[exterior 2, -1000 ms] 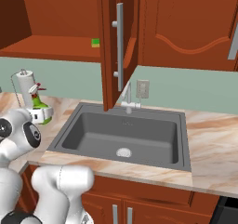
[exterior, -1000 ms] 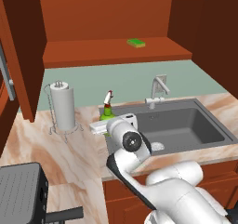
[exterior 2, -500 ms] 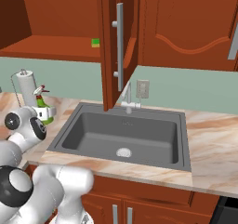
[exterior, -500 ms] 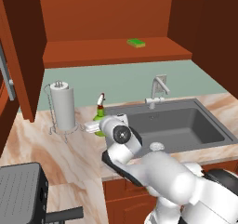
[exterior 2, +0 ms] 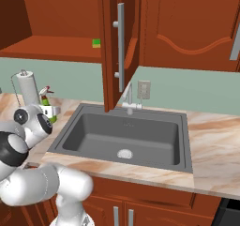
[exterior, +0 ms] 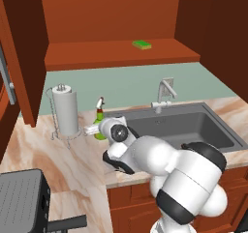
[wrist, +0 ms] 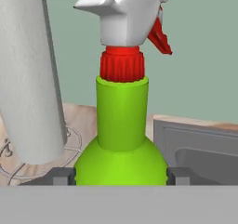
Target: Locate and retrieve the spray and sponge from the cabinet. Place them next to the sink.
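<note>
**Bystanders around the tool**

A white paper towel roll (exterior: pixel 65 110) stands upright on a thin wire holder just to the tool's left, on the marble-patterned table (exterior: pixel 43 147). A grey faucet (exterior: pixel 164 93) rises to the tool's right, against the pale green wall (exterior: pixel 121 87). A white outlet (exterior 2: pixel 143 90) sits on that wall. A black appliance (exterior: pixel 22 198) lies well in front of the tool.

Glossy white arm (exterior: pixel 160 162) w/ black joints (rounded segments)
</note>
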Available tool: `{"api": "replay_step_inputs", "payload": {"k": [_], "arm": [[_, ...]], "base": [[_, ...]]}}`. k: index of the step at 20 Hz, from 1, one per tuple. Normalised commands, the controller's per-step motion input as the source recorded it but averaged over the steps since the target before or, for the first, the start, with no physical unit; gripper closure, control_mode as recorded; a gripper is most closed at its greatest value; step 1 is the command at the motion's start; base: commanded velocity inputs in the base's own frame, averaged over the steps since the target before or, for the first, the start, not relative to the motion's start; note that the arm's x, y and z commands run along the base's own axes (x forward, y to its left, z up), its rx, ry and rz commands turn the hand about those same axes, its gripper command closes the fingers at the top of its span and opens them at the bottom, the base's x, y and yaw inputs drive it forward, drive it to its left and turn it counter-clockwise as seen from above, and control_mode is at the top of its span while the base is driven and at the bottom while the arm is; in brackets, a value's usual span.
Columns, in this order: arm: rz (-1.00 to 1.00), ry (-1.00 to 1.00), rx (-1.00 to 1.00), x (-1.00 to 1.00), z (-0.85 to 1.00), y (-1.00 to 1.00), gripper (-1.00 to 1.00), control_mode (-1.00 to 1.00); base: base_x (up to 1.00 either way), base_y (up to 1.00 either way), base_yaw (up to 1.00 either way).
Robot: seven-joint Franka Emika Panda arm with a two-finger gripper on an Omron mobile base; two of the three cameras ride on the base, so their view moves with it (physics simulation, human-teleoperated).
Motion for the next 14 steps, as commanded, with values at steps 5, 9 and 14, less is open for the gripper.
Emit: {"api": "replay_step_inputs", "payload": {"k": [5, 9, 14], "arm": [[0.0, 0.0, 0.0, 0.39, -0.39, 0.02, 1.0, -1.0], [0.0, 0.0, 0.0, 0.36, -0.39, 0.03, 1.0, -1.0], [0.0, 0.0, 0.0, 0.34, -0.39, 0.06, 1.0, -1.0]], "base": [[0.0, 0.0, 0.0], [0.0, 0.0, 0.0], [0.0, 0.0, 0.0]]}}
